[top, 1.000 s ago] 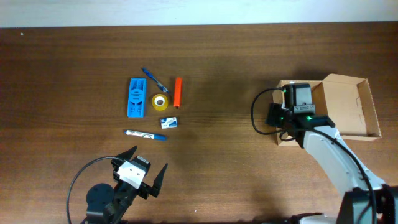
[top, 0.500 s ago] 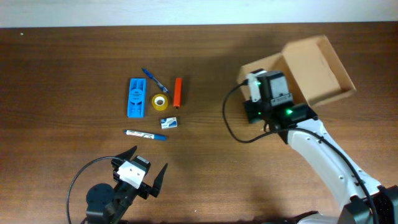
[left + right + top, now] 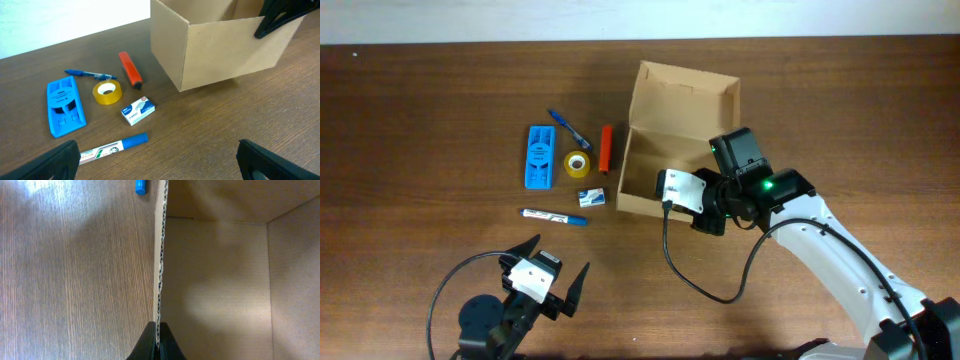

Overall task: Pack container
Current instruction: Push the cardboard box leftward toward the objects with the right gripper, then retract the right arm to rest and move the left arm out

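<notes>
Cardboard walls fill most of the right wrist view: the container (image 3: 675, 130) stands open near the middle of the brown wooden surface (image 3: 420, 100), its flap lid raised on the far side and its inside bare. The right claw (image 3: 158, 339) is pinching one thin wall of the container at its near right corner, one finger inside and one outside, the corrugated edge running up between them. In the left wrist view a dark finger of that claw shows over the container's rim. Whether the container sits flat on the surface or is slightly lifted, I cannot tell.

Just left of the container lie the small items. An orange marker (image 3: 605, 147) is closest, lying near-to-far, with a small white-and-blue box (image 3: 592, 197) nearer than it. Left of the marker is a yellow tape roll (image 3: 577, 163), then a blue plastic tool (image 3: 540, 156). A blue pen (image 3: 568, 128) lies slanted on the far side of the roll. A white marker with a blue cap (image 3: 554, 216) lies nearest of the group.

The left claw (image 3: 557, 258) hangs at the near left, well apart from everything, fingers spread wide and gripping nothing.
</notes>
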Controlling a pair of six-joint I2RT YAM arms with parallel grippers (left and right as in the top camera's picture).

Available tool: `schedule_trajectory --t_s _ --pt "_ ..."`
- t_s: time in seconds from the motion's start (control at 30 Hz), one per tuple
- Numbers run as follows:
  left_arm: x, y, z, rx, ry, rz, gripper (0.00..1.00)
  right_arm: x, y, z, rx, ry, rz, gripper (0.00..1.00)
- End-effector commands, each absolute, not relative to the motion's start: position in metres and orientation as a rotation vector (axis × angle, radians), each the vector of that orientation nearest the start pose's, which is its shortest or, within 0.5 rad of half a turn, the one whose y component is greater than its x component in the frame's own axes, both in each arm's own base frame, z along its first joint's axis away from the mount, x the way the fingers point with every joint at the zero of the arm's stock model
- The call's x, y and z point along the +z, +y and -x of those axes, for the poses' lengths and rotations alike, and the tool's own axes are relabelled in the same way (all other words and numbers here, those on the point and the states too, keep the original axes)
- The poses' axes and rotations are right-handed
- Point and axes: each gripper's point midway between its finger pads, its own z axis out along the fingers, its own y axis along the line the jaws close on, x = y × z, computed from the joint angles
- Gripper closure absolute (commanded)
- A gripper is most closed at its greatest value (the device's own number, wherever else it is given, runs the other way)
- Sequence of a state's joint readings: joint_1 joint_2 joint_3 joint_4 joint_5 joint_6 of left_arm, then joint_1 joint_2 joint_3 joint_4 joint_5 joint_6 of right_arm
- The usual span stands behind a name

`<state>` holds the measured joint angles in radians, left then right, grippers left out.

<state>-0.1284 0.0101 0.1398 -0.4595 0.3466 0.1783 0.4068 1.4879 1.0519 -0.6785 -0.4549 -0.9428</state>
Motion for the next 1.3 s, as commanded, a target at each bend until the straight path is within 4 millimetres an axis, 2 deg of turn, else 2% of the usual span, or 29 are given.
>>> schedule_trajectory --t_s 0.0,0.1,0.37,0.43,0.47,0.5,0.63,0.7,0.83,0.97,1.07,1.13,1.27 --pt "0.129 -0.084 -0.206 -0.295 1.824 -0.505 0.00 0.132 0.214 -0.288 0.412 1.800 1.765 0.96" --pt "0.129 -0.084 -0.206 -0.295 1.824 -0.505 0.00 0.130 0.213 -0.289 0.375 1.737 1.829 0.96" --pt "0.129 -0.084 -0.206 -0.295 1.824 -0.505 0.00 0.090 0.203 -0.296 0.341 1.841 1.894 0.96" --pt "0.129 -0.084 -0.206 -0.295 1.824 -0.505 0.00 0.088 0.201 -0.296 0.330 1.852 1.898 0.94" --pt "0.129 -0.084 -0.206 -0.295 1.824 -0.505 0.00 0.087 0.200 -0.297 0.321 1.856 1.898 0.74" --pt "0.129 -0.084 -0.206 -0.295 1.824 -0.505 0.00 0.087 0.199 -0.298 0.307 1.866 1.897 0.01" --pt "0.129 -0.084 -0.206 -0.295 1.824 -0.505 0.00 0.085 0.193 -0.301 0.288 1.978 1.814 0.01" --pt "0.129 -0.084 -0.206 -0.294 1.824 -0.504 0.00 0.091 0.195 -0.295 0.308 1.973 1.816 0.01" --pt "0.129 -0.084 -0.206 -0.295 1.824 -0.505 0.01 0.120 0.206 -0.286 0.309 1.947 1.748 0.01" --pt "0.129 -0.084 -0.206 -0.295 1.824 -0.505 0.01 0.157 0.217 -0.274 0.394 2.066 1.478 0.01" --pt "0.129 -0.084 -0.206 -0.295 1.824 -0.505 0.00 0.178 0.214 -0.272 0.482 2.202 1.192 0.01" --pt "0.129 -0.084 -0.206 -0.295 1.824 -0.505 0.00 0.194 0.210 -0.265 0.526 2.239 1.064 0.01" --pt "0.129 -0.084 -0.206 -0.295 1.824 -0.505 0.00 0.205 0.191 -0.239 0.511 2.284 1.032 0.01"
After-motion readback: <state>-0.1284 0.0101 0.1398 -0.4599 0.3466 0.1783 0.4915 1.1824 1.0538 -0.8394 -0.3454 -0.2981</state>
